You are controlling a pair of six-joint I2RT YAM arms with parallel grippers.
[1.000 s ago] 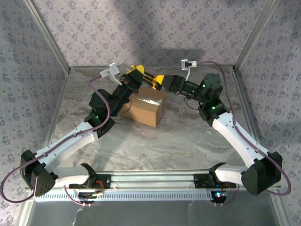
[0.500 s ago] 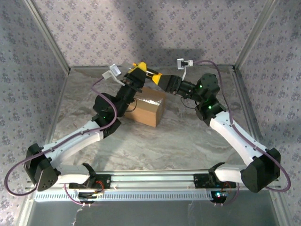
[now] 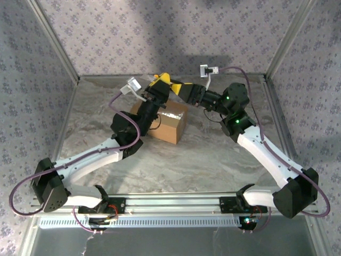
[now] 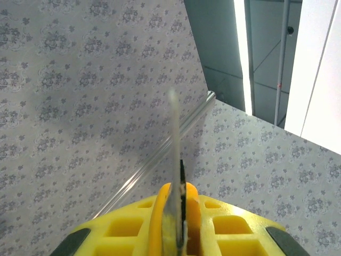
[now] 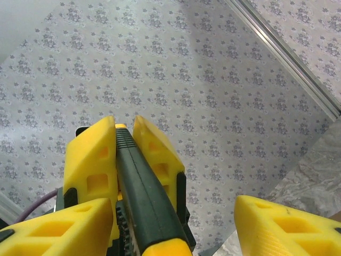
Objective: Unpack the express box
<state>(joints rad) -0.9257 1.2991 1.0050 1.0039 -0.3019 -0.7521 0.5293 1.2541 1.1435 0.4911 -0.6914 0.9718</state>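
Express box [image 3: 169, 127] partly hidden by left arm [image 3: 126, 131]; blade [image 4: 174, 160] blurred.

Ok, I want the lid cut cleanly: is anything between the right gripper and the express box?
Yes: the left gripper, shut on a cutter, sits directly ahead of the right gripper's open fingers, above the express box's far edge. The left arm overhangs the box's left side.

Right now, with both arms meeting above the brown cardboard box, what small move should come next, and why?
Probably the right pincer closes onto the dark, yellow-ended knife handle: its yellow fingers stand open either side of it, while the left pincer is shut on the knife, thin blade poking out. The brown cardboard box looks closed.
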